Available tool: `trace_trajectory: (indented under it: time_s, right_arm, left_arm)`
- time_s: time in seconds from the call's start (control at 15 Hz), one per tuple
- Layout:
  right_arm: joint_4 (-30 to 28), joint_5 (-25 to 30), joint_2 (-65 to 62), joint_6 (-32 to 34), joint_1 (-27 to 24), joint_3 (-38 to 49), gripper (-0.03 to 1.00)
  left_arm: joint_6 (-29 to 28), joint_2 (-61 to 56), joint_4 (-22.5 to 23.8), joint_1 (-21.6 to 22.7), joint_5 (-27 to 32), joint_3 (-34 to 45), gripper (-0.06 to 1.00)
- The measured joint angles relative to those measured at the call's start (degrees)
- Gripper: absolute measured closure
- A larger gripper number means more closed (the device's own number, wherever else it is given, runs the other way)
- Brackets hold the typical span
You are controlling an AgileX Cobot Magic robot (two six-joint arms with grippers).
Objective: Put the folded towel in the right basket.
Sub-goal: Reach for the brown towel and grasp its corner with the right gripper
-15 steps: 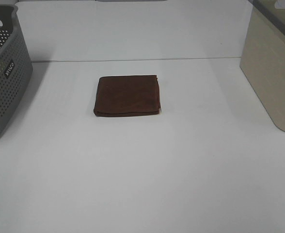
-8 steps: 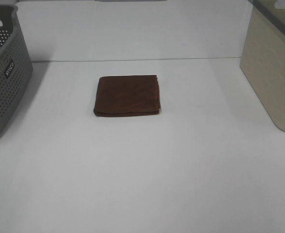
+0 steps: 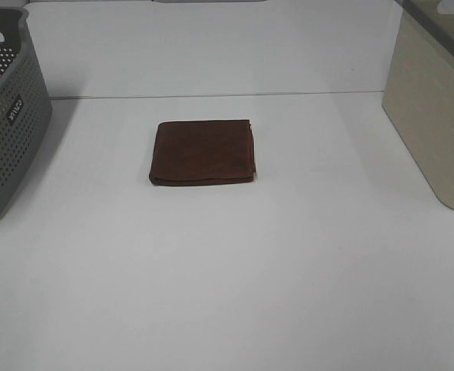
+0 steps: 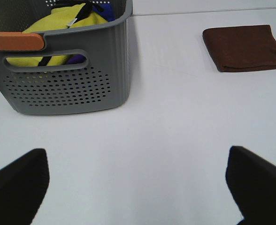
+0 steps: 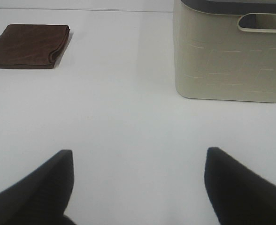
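Observation:
A folded dark brown towel lies flat on the white table, a little left of the middle; it also shows in the left wrist view and the right wrist view. The beige right basket stands at the right edge, and shows in the right wrist view. Neither arm shows in the exterior view. My left gripper is open and empty, well short of the towel. My right gripper is open and empty, with the towel and the beige basket both far ahead of it.
A grey perforated basket stands at the left edge; the left wrist view shows yellow and purple cloth in it and an orange strip on its rim. A white wall rises behind the table.

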Motion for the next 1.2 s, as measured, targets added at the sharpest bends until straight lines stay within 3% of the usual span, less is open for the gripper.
trace_trajectory:
  time_s: [1.2]
  right_arm:
    - [0.0, 0.0, 0.0, 0.0, 0.0, 0.0, 0.23]
  left_arm:
    - [0.0, 0.0, 0.0, 0.0, 0.0, 0.0, -0.03]
